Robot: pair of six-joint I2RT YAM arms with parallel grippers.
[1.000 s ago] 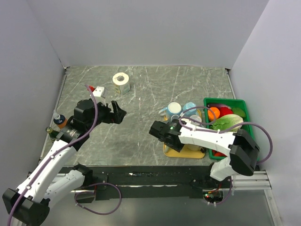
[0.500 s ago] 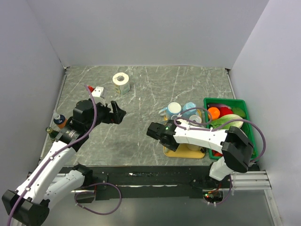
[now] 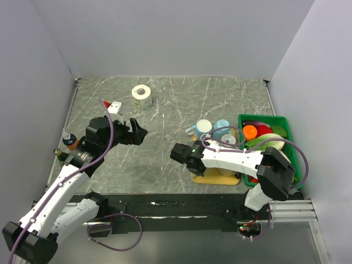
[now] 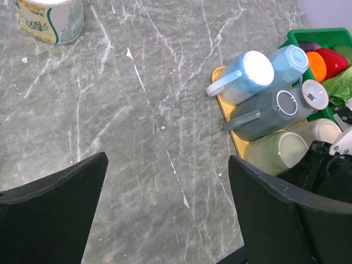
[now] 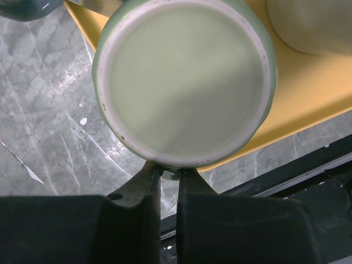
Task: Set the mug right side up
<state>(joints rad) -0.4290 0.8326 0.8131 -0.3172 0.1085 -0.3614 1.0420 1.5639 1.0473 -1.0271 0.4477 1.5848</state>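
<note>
Grey veined marble table (image 3: 165, 110) carries a flat yellow tray (image 5: 308, 93) crowded with glossy mugs (image 4: 247, 74). The round pale green mug (image 5: 184, 77) stands base-up at its corner, with the right gripper (image 5: 169, 181) pinched shut against its side. Left gripper (image 4: 168, 165) gapes empty.

A pale green mug (image 5: 184, 77) is seen upside down, its flat matte base, ringed by a whitish unglazed edge, turned upward. It is set at the near left corner of a yellow tray (image 5: 313, 82). No chip or crack is visible on the base.
</note>
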